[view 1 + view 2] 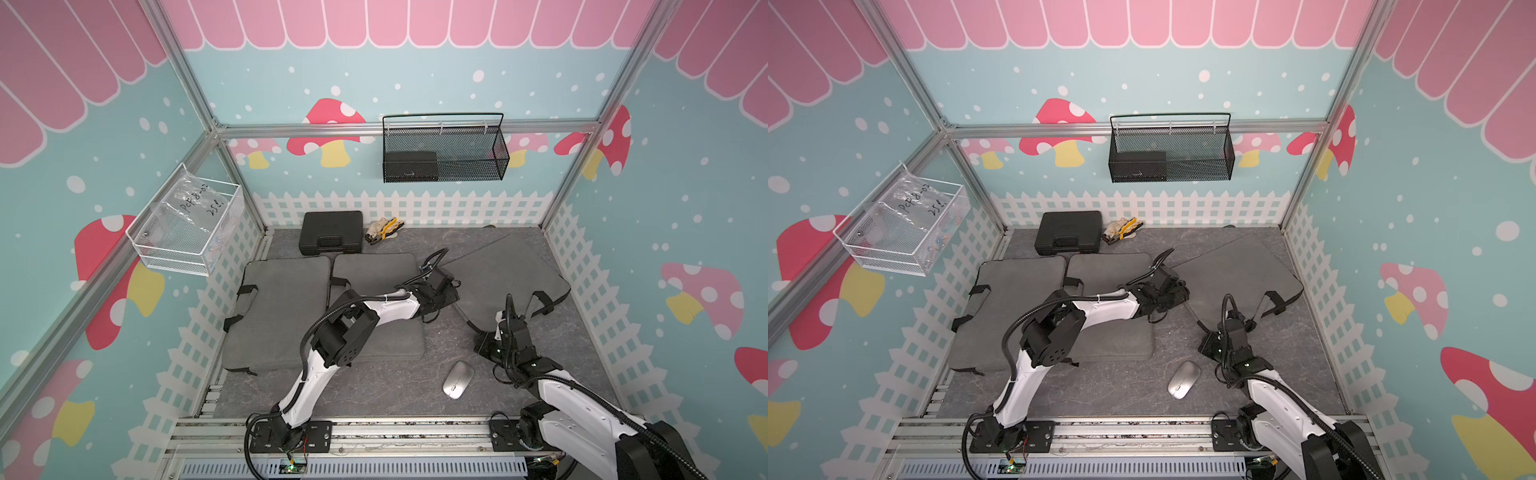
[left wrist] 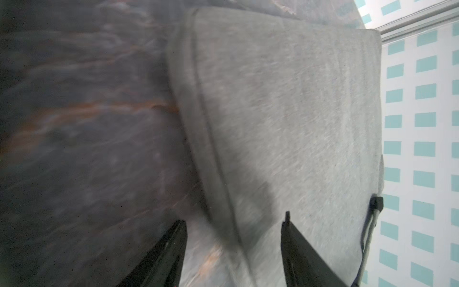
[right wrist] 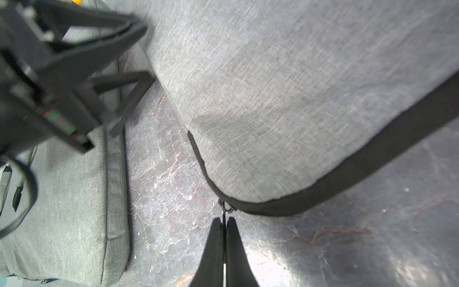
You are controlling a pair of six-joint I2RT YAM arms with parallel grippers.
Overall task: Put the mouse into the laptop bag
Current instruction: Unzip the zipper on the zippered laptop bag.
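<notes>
The silver mouse [image 1: 458, 379] [image 1: 1183, 379] lies on the dark table near the front, left of my right arm. The grey laptop bag [image 1: 507, 278] [image 3: 285, 99], edged by a black zipper band, lies at the right rear. My right gripper [image 3: 225, 220] [image 1: 478, 334] is shut on the zipper pull [image 3: 224, 211] at the bag's near corner. My left gripper [image 2: 234, 218] [image 1: 455, 293] is open with nothing between its fingers. It hovers over the left edge of that bag [image 2: 298, 111], and it also shows in the right wrist view [image 3: 147, 52].
Two more grey bags [image 1: 282, 311] [image 1: 374, 282] lie side by side under the left arm. A black case [image 1: 331, 232] and gloves [image 1: 384, 229] sit by the back wall. A black wire basket [image 1: 444, 149] and a white one [image 1: 187, 224] hang on the walls.
</notes>
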